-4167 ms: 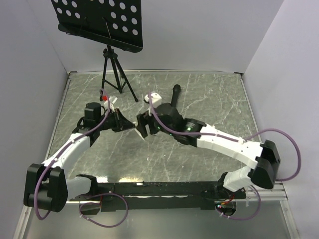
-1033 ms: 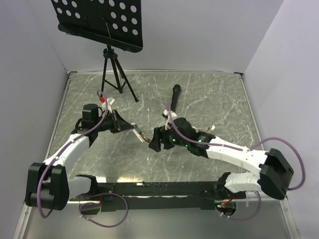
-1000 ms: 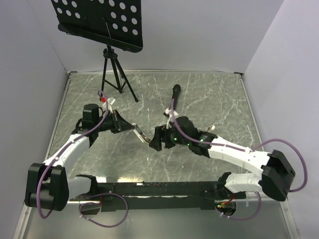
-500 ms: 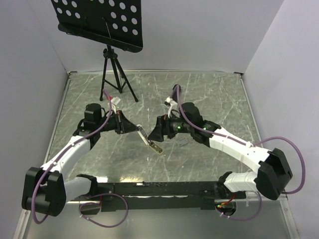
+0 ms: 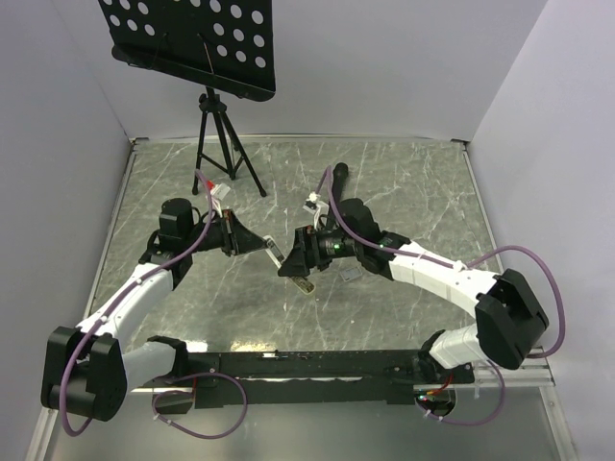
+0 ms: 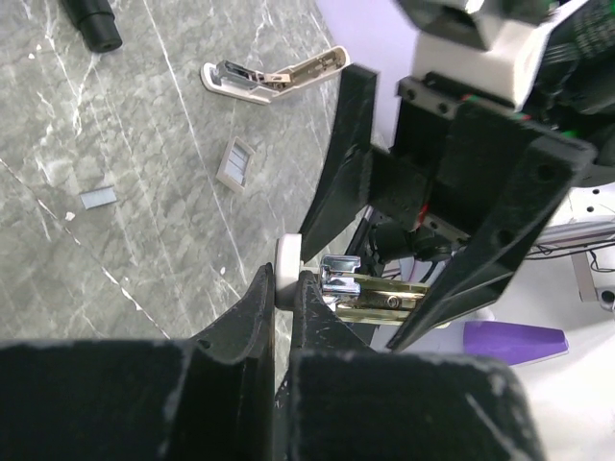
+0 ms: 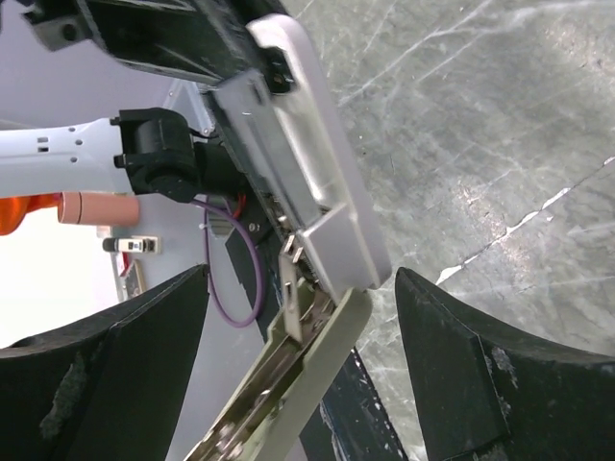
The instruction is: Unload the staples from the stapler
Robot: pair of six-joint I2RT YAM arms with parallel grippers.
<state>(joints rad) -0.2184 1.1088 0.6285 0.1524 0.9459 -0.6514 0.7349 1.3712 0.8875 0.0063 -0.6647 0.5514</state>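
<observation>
Stapler (image 5: 273, 252) position: raised above the desk (image 5: 413, 192), near its middle, between the two arms.

Left hand (image 5: 252, 244): closed on the stapler. In the left wrist view its fingers (image 6: 245, 317) pinch the edge of the white cover (image 6: 286, 274) with no gap between them.

Stapler condition: swung open. The beige magazine arm (image 7: 288, 375), with its metal channel, meets the cover at the end away from the left hand and angles away from it.

Right hand (image 5: 291, 264): spread wide, straddling the open stapler with one of its fingers (image 7: 106, 384) on each side. The right wrist view shows clear space between both fingers and the stapler, so this hand grips nothing.

Two short staple strips (image 6: 235, 161) lie flat on the desk, apart from each other and from both hands.
</observation>
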